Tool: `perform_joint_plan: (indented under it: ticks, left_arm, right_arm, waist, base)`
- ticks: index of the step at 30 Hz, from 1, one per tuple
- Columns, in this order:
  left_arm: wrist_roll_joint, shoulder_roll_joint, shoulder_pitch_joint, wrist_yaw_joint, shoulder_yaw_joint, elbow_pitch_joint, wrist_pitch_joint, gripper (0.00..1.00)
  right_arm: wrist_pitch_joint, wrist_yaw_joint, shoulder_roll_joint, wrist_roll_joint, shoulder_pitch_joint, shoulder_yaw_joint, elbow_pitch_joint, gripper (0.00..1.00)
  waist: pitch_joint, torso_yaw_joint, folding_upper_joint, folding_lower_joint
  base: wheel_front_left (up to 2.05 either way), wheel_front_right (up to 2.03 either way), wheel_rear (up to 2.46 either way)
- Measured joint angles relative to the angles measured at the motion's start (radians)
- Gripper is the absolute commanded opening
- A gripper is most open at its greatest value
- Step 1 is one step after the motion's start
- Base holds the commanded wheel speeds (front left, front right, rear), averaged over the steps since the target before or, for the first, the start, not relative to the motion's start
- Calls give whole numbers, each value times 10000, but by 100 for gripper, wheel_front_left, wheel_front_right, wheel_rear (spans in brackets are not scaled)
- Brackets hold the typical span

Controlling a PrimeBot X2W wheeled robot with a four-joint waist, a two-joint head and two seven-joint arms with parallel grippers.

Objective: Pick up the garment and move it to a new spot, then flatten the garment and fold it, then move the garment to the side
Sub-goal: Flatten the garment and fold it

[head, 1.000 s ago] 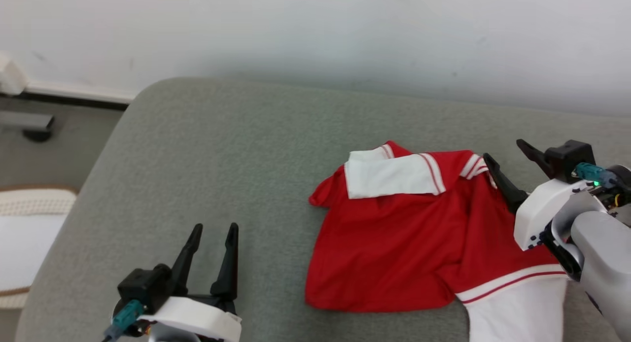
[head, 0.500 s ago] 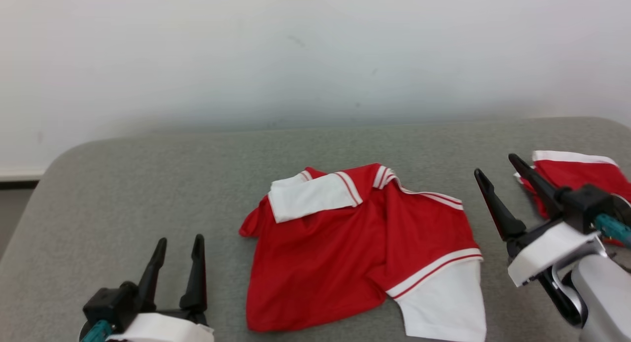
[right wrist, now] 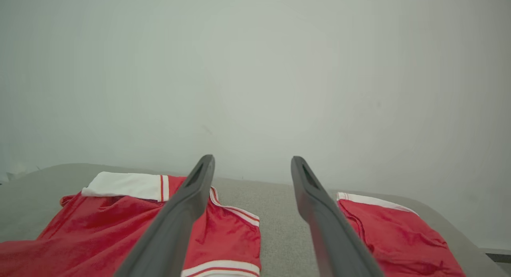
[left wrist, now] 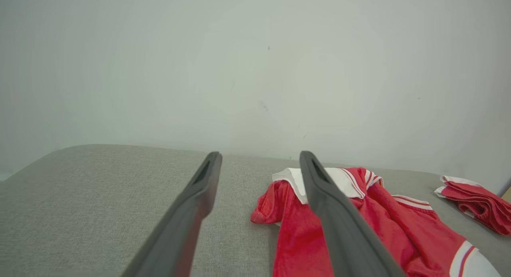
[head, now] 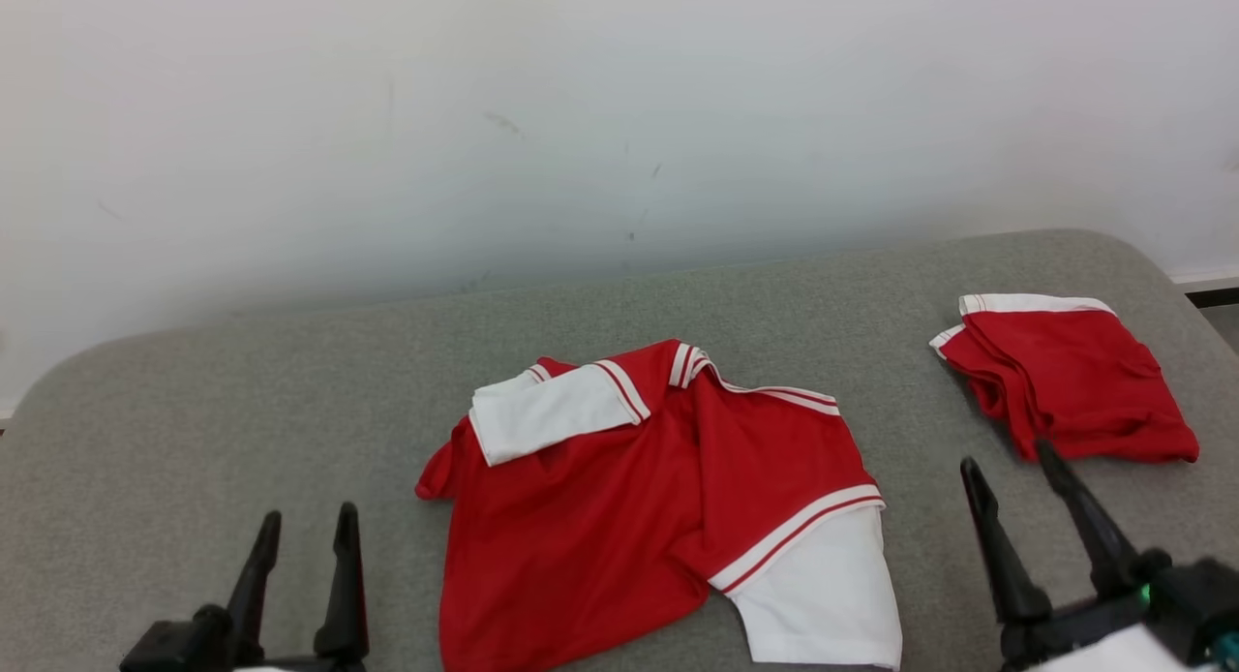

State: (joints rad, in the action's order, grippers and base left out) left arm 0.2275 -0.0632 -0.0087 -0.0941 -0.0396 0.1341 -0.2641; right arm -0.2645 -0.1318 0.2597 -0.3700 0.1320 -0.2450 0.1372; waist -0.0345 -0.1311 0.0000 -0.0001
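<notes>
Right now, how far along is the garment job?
Done: one folded red garment lies at the right of the grey cushion. In hand: nothing; the left tool and right tool are open and empty. Left: the red-and-white shirt lies rumpled in the middle, to be flattened, folded and set aside.

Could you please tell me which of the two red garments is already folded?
The compact red bundle at the far right, just beyond the right gripper; the central shirt lies spread out and rumpled.
</notes>
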Motion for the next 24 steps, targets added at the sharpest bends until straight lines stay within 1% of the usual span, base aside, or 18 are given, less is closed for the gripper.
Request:
perform_joint_plan:
  ticks: [3, 7, 11, 17, 24]
  left_arm:
    - [-104, 42, 316, 19, -44, -127, 0, 100]
    - [-109, 77, 513, -23, -98, -146, 0, 100]
    - [-121, 111, 549, -35, -109, -128, 0, 100]
    - [-123, 130, 529, -67, -79, -94, 0, 100]
    - [-119, 134, 509, -48, -4, -98, 0, 100]
  right_arm:
    - [0, 0, -370, 2, -803, 384, -357, 100]
    - [2, 0, -525, 286, -1334, 627, -606, 100]
    - [0, 0, -754, 472, -1401, 769, -711, 100]
    - [2, 0, -807, 686, -1395, 759, -715, 100]
    - [0, 0, -859, 679, -1388, 823, -704, 100]
  waist:
    - [-21, 76, 0, 0]
    - [13, 153, 0, 0]
    - [21, 190, 0, 0]
    - [56, 283, 0, 1]
    - [73, 326, 0, 1]
  base:
    - [0, 0, 0]
    - [0, 0, 0]
    - [0, 0, 0]
    - [0, 0, 0]
    - [0, 0, 0]
